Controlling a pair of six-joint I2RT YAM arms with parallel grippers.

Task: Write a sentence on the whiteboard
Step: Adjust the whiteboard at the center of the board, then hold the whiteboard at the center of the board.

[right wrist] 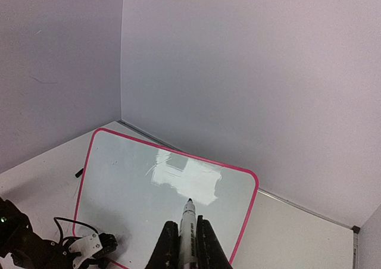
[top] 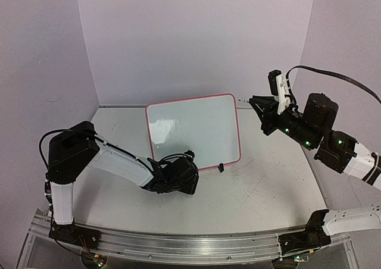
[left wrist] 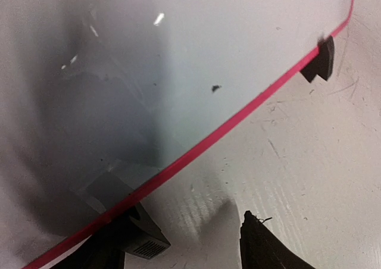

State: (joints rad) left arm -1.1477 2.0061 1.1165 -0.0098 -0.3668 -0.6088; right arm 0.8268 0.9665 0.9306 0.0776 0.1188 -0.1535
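Note:
The whiteboard (top: pixel 193 132) with its red-pink rim stands tilted on the tabletop and its surface is blank. The sentence does not show in any view; only a small black speck (left wrist: pixel 215 88) marks the board. My left gripper (top: pixel 178 175) is low at the board's near edge, jaws apart; in the left wrist view (left wrist: pixel 196 245) one finger (left wrist: pixel 122 236) sits at the rim and the other (left wrist: pixel 268 248) over bare table. My right gripper (top: pixel 257 102) is raised off the board's far right corner, shut on a white marker (right wrist: pixel 189 230) whose black tip points at the board (right wrist: pixel 131 185).
A black clip foot (top: pixel 220 168) sticks out at the board's near right edge, also in the left wrist view (left wrist: pixel 321 61). The scratched grey tabletop (top: pixel 268 185) is walled by lilac panels. The left arm (right wrist: pixel 36 251) lies low along the near left.

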